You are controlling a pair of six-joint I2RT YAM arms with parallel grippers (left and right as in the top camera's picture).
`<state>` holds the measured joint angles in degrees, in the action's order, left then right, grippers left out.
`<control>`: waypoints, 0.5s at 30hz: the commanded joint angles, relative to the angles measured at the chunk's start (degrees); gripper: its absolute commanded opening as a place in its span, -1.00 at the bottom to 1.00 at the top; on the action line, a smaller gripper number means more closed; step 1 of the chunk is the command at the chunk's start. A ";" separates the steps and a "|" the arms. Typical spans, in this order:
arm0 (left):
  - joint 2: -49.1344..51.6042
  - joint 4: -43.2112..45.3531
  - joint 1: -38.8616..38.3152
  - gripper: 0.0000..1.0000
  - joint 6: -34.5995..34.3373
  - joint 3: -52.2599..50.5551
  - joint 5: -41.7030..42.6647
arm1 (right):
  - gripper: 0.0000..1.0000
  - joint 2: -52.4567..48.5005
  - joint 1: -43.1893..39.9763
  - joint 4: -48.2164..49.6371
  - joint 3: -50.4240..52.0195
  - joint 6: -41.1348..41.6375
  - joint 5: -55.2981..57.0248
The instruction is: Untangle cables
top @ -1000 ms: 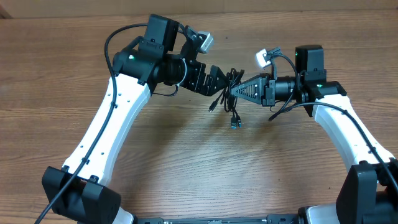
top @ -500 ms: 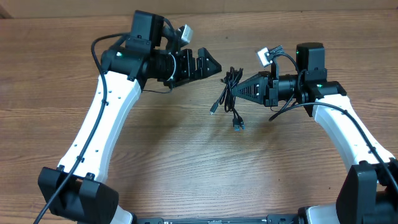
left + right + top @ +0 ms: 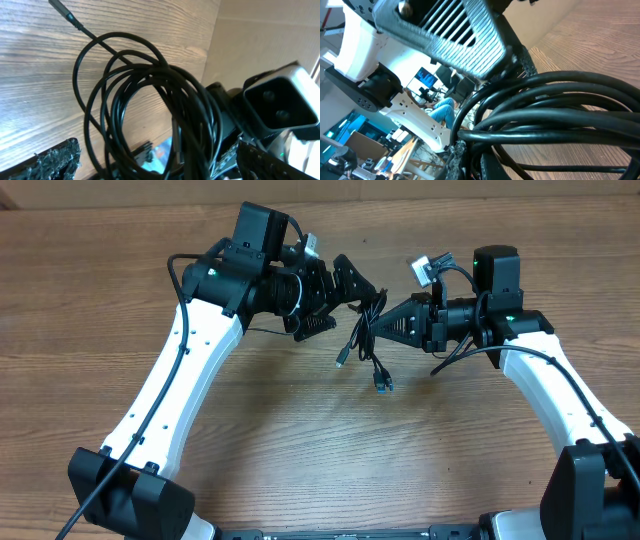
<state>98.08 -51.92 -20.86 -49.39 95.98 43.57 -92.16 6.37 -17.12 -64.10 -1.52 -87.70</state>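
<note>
The cables [image 3: 368, 320] are a tangled bundle of thin black cords held above the table's middle. Three plug ends hang down, one at the lower left [image 3: 341, 360] and two with blue tips [image 3: 382, 383]. My right gripper [image 3: 384, 327] is shut on the bundle from the right; the right wrist view shows its fingers [image 3: 487, 155] pinching the thick-looking loops [image 3: 560, 105]. My left gripper [image 3: 352, 304] is open just left of the bundle. In the left wrist view the coil [image 3: 150, 100] fills the gap between its spread fingers [image 3: 160, 162], with a silver-tipped end [image 3: 59, 6] at the top.
The wooden table [image 3: 300, 440] runs under both arms. The right arm's wrist camera [image 3: 280, 100] shows behind the coil in the left wrist view. The ribbed housing of the left arm's wrist camera fills the top of the right wrist view.
The left gripper drew back from the bundle to the left, then came back right with its jaws spread beside the cables. The right gripper has held the bundle still.
</note>
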 commanded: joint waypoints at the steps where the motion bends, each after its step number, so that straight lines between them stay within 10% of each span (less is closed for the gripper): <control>1: 0.55 1.44 0.22 1.00 -6.27 1.20 0.79 | -0.92 1.86 0.42 0.61 -1.60 -0.48 -2.25; 11: 0.55 4.83 -0.17 0.78 -11.06 1.20 -0.74 | -0.92 1.86 1.81 1.27 -1.60 -0.46 -2.25; 15: 0.59 4.83 -0.17 0.11 -11.06 1.20 -0.74 | -0.92 1.86 2.32 1.68 -1.60 -0.26 -2.25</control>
<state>98.08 -47.13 -20.91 -59.83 95.98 43.05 -92.16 8.08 -16.05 -64.10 -1.50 -88.03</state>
